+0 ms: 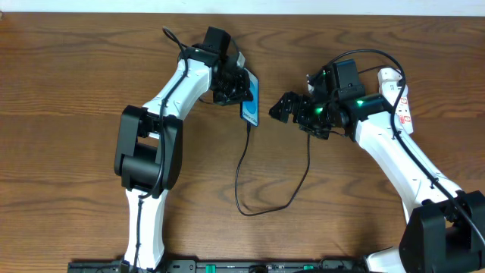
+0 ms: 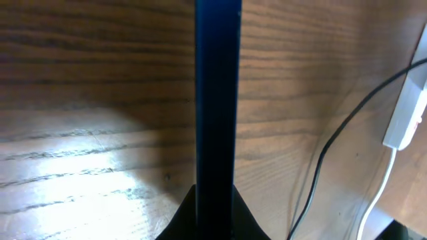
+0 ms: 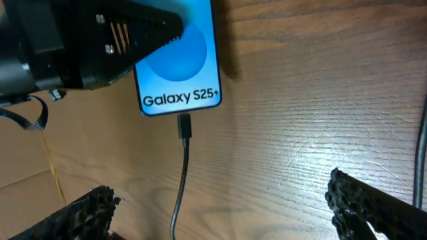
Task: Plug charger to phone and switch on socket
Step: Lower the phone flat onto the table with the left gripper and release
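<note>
The phone (image 1: 251, 101) is held tilted above the wooden table with its blue-and-white screen up; the right wrist view shows "Galaxy S25+" on it (image 3: 180, 67). My left gripper (image 1: 232, 86) is shut on the phone's upper part; in the left wrist view the phone is a dark edge-on bar (image 2: 217, 100) between the fingers (image 2: 215, 223). The charger's black connector tip (image 3: 185, 127) sits in the phone's bottom edge, and its cable (image 1: 241, 178) loops over the table. My right gripper (image 1: 282, 108) is open and empty, just right of the phone's lower end, its fingers (image 3: 223, 210) straddling the cable. The socket (image 1: 399, 95) lies at the far right.
The black cable loop runs toward the table's front and back up toward my right arm (image 1: 394, 152). The power strip's white end and cord show at the right edge of the left wrist view (image 2: 405, 117). My left arm (image 1: 148, 144) crosses the table's left side.
</note>
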